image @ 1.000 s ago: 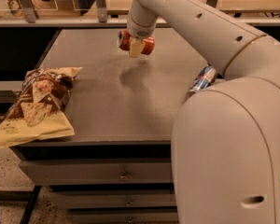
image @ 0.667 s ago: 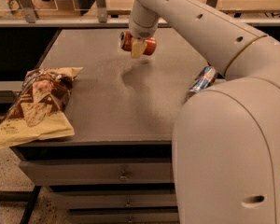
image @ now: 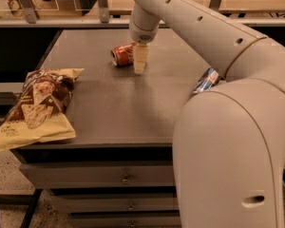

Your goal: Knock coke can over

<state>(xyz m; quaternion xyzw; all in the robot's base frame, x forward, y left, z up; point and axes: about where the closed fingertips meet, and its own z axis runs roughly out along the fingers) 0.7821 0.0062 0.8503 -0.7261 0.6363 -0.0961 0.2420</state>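
Bulk of the robot's pale body (image: 228, 156) filling the right foreground, hiding the right front corner of the table and everything past it. Dark grey table (image: 114, 113) next, a flat top over a stack of drawers (image: 126, 178) with small metal pulls. Behind its far edge, a rail with upright posts (image: 102, 4).

On the left front of the top, a chip bag (image: 35, 108), brown and yellow, lying flat with its lower end hanging past the table's edge. At the right, a blue-and-silver can (image: 206, 80), tilted, its lower part cut off by the robot's body. Well apart from both, at the far middle of the top, the coke can (image: 122, 55): on its side, silver end turned toward the left front, right end hidden behind the gripper. Open tabletop between the can and the bag.

Arm (image: 190, 18) rising out of the body, sweeping up and left across the far side of the table, then bending at the wrist to point down at a slant. Gripper (image: 139, 68) low over the top, just right of the fallen can, touching it or very nearly so. Parted or closed: cannot tell, only one pale shape seen from this side. Nothing seen held.
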